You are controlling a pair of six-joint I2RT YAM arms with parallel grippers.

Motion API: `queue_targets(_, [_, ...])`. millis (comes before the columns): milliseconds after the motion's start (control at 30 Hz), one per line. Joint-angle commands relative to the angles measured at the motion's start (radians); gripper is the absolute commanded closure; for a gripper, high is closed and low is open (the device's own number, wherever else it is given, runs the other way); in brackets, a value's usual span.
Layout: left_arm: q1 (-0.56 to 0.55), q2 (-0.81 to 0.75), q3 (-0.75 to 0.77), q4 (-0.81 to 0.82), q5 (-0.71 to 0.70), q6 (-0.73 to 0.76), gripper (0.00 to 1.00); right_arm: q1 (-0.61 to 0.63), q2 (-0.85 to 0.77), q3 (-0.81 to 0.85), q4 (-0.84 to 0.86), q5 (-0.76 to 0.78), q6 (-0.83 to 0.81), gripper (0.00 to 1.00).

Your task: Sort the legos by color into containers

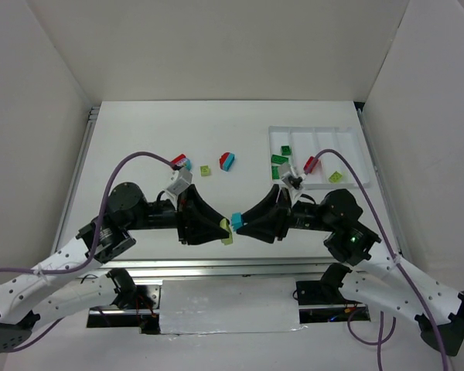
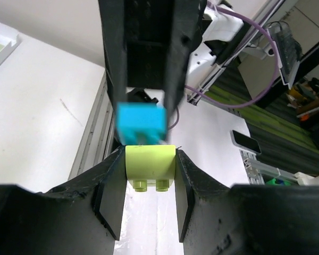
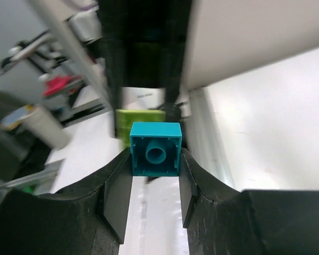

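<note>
Over the table's near middle my two grippers meet tip to tip. My left gripper point(image 1: 223, 231) is shut on a yellow-green lego point(image 2: 150, 162), its studs toward the bottom of the left wrist picture. My right gripper point(image 1: 239, 222) is shut on a teal-blue lego point(image 3: 155, 149), hollow underside toward the right wrist camera. The two bricks are slightly apart and slightly offset. The white tray of containers point(image 1: 348, 131) lies at the far right, holding dark green legos point(image 1: 280, 160), a red one point(image 1: 312, 163) and a yellow-green one point(image 1: 336, 176).
Loose on the table behind the arms lie a red-and-teal pair point(image 1: 180, 161), a small yellow-green brick point(image 1: 206, 170) and another red-and-teal pair point(image 1: 227, 161). White walls close in the left, back and right. Purple cables arch over both arms.
</note>
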Motion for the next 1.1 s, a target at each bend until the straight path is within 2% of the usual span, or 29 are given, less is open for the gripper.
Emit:
queue_targets(0, [-0.008,-0.063,0.035,-0.043,-0.038,0.037,1.00,-0.130,-0.051,-0.036,0.006,-0.007,-0.045,1.00])
queue_targets(67, [-0.008,-0.078,0.037,-0.071,-0.065,0.054,1.00,-0.224,-0.043,-0.068,0.044,-0.079,-0.018,1.00])
queue_targets(233, [-0.006,-0.101,0.055,-0.186,-0.169,0.074,1.00,-0.363,0.008,-0.043,-0.084,0.051,-0.096,1.00])
queue_targets(267, [-0.006,-0.110,0.067,-0.214,-0.200,0.074,1.00,-0.391,0.064,-0.018,-0.177,0.110,-0.116,1.00])
queue_targets(333, [-0.006,-0.115,0.079,-0.298,-0.296,0.071,1.00,-0.508,0.159,0.071,-0.265,0.371,-0.128,1.00])
queue_targets(367, [-0.006,-0.119,0.087,-0.329,-0.336,0.063,1.00,-0.567,0.290,0.114,-0.369,0.467,-0.038,1.00])
queue_targets(400, [-0.004,-0.121,0.087,-0.356,-0.373,0.054,1.00,-0.697,0.366,0.198,-0.417,0.576,0.010,1.00])
queue_targets(467, [-0.003,-0.124,0.069,-0.418,-0.494,0.019,1.00,-0.800,0.574,0.285,-0.551,0.640,0.112,1.00])
queue_targets(500, [-0.003,-0.121,0.058,-0.438,-0.532,-0.010,1.00,-0.833,0.635,0.354,-0.562,0.655,0.128,1.00])
queue_targets(533, [-0.001,-0.118,0.029,-0.458,-0.566,-0.023,1.00,-0.854,0.740,0.394,-0.598,0.754,0.148,1.00])
queue_targets(600, [0.000,-0.113,-0.002,-0.472,-0.634,-0.046,1.00,-0.884,0.839,0.543,-0.644,0.848,0.170,1.00])
queue_targets(633, [0.005,-0.110,-0.031,-0.472,-0.639,-0.056,1.00,-0.897,0.930,0.597,-0.705,0.942,0.180,1.00])
queue_targets(700, [0.008,-0.116,-0.069,-0.458,-0.634,-0.067,1.00,-0.943,1.049,0.736,-0.781,1.020,0.203,1.00])
queue_targets(767, [0.009,-0.129,-0.091,-0.449,-0.611,-0.066,1.00,-0.979,1.112,0.844,-0.822,1.044,0.209,1.00])
queue_targets(833, [0.012,-0.150,-0.106,-0.450,-0.609,-0.063,1.00,-1.026,1.164,0.881,-0.836,1.065,0.197,1.00])
queue_targets(1067, [0.012,-0.164,-0.151,-0.455,-0.609,-0.029,1.00,-1.120,1.201,0.876,-0.780,1.012,0.157,0.98])
